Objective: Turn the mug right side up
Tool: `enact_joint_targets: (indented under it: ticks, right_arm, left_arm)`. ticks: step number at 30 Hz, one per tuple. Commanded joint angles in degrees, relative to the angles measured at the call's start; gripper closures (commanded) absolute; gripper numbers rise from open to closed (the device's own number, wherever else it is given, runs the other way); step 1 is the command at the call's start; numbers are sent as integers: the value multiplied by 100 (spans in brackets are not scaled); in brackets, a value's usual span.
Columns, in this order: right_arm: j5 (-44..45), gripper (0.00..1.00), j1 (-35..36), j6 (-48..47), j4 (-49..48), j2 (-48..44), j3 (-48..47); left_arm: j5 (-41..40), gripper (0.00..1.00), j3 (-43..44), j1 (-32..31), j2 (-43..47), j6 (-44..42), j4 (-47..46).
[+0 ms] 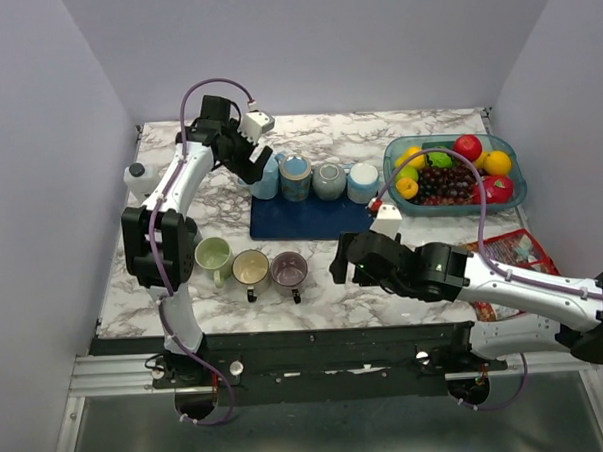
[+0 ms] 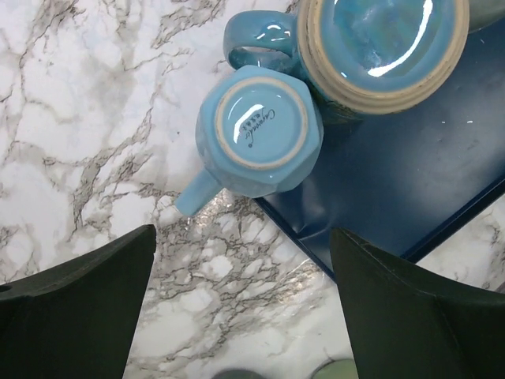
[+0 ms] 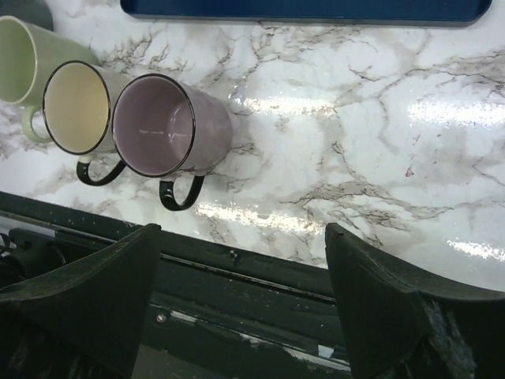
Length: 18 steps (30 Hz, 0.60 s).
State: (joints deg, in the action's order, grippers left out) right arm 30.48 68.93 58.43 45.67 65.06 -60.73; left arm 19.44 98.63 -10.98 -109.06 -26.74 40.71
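Marble tabletop [image 2: 79, 118] carries an upside-down light-blue mug [image 2: 258, 129] just ahead of the left gripper [image 2: 243, 237], jaws spread wide, apparently to straddle it.

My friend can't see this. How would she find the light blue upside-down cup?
Find the dark blue mat on the marble table. Four mugs stand in a row along its back; the light blue mug is leftmost, at the mat's corner. Unlike its round neighbours, it has flat, angled sides.
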Motion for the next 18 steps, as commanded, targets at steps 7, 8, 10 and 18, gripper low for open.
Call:
enact_joint_targets:
  ticks: [7,8,10,18]
  right_arm:
    - [-165,9,-151,80,82,437,-290]
    - [-165,9,-151,89,91,481,-308]
    - [-200,9,-160,159,100,490,-282]
    - [-438,9,-151,458,38,341,87]
  left_arm:
    - [1343,1,1176,211,-1232,-929,1246]
    - [1334,1,1167,211,-1293,-903,1212]
    - [1273,1,1132,211,-1355,-859,1045]
    - [1246,2,1063,211,-1522,-578,553]
